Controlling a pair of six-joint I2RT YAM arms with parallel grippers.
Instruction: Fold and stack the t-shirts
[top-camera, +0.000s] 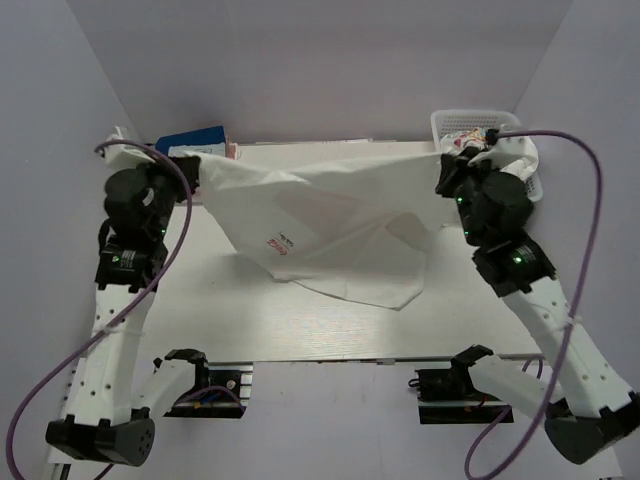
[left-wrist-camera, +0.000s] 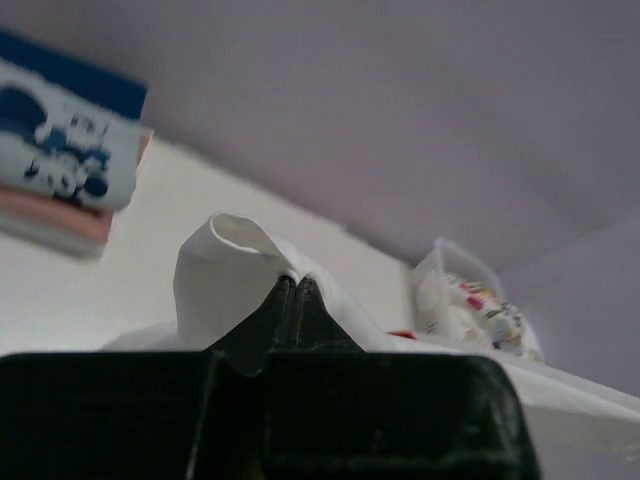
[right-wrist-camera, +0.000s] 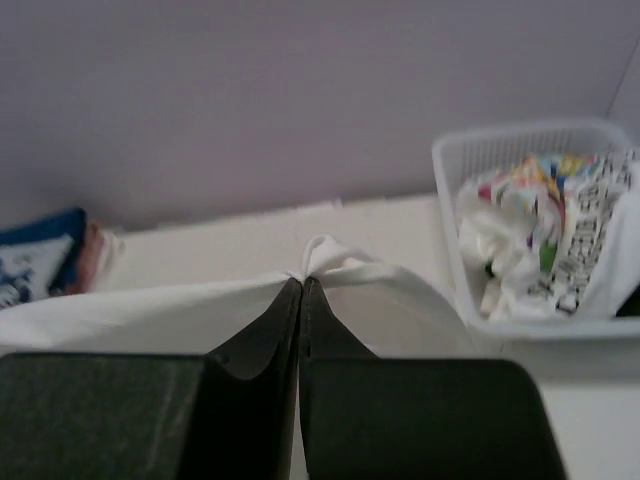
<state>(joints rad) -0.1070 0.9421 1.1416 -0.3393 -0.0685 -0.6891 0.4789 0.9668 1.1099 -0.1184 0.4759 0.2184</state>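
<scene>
White cloth: one large white t-shirt (top-camera: 330, 225). Its far edge is pulled in a line between the two arms and the rest spills toward the near side over the tabletop (top-camera: 200, 320). A small red mark shows on its left part.
Left fingers (left-wrist-camera: 297, 284): pressed together on a raised fold of the white t-shirt's edge — no gap between them.
Right fingers (right-wrist-camera: 301, 283): likewise closed tight, with a pinch of the same edge bunched at their tips.
Folded shirts: three, stacked at the far left corner — a blue shirt (left-wrist-camera: 60, 150) with a cartoon panel lies on top of a pink shirt (left-wrist-camera: 50, 215), with a whitish one under the pink.
Basket (right-wrist-camera: 520, 150): one, white plastic mesh, at the far right corner. It holds crumpled printed cloth (right-wrist-camera: 540, 215), white with colourful patterns; I cannot tell whether that is one shirt or more.
Arms: two, each trailing a purple cable (top-camera: 590, 200).
In the way: seen from above, the right arm covers part of the basket. The left wrist hides the white t-shirt's left corner and stands just beside the stack.
</scene>
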